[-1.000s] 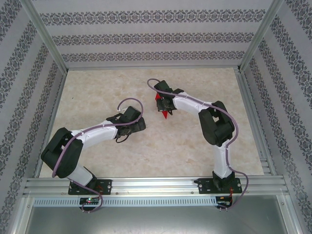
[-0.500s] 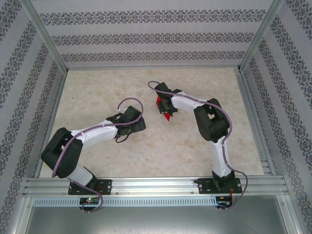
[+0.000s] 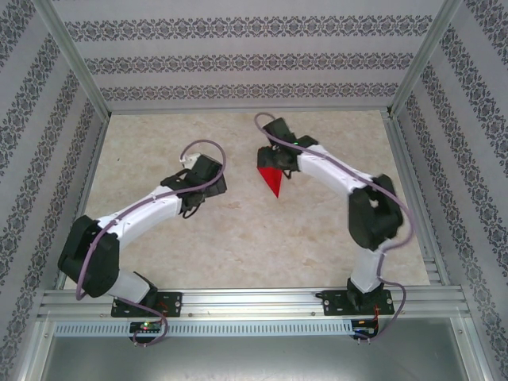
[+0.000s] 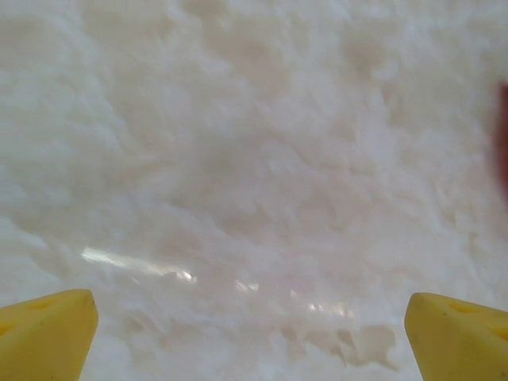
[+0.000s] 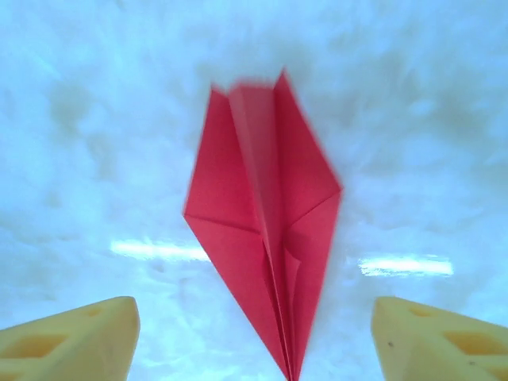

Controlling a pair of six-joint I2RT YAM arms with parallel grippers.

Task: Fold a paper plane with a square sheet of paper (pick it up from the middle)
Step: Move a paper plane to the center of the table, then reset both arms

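Red paper, folded into a slim pointed dart with a centre crease: the paper plane point(image 5: 266, 238) lies on the marbled beige tabletop point(image 3: 238, 238), and nothing grips it.

Right gripper point(image 5: 255, 340): yellow fingers spread wide, well above the plane and apart from the paper. It holds nothing. From above, it hides the plane's tail half.

Left gripper point(image 4: 250, 333): jaws also wide and empty, over bare tabletop well to the left of the plane. A red blur at the right edge of its wrist view is probably the plane, though it is too smeared to confirm.

Judgement: the folding looks complete and the plane appears set down.

Risks from here:
- My right fingers are well above the plane, but sideways drift after coming back down could snag the tip and drag or spin the light paper.
- Descending onto the plane could crush the centre crease.
- The inner flaps look slightly raised and may spring open without pressure.
- A left arm sweep towards the plane could knock it.
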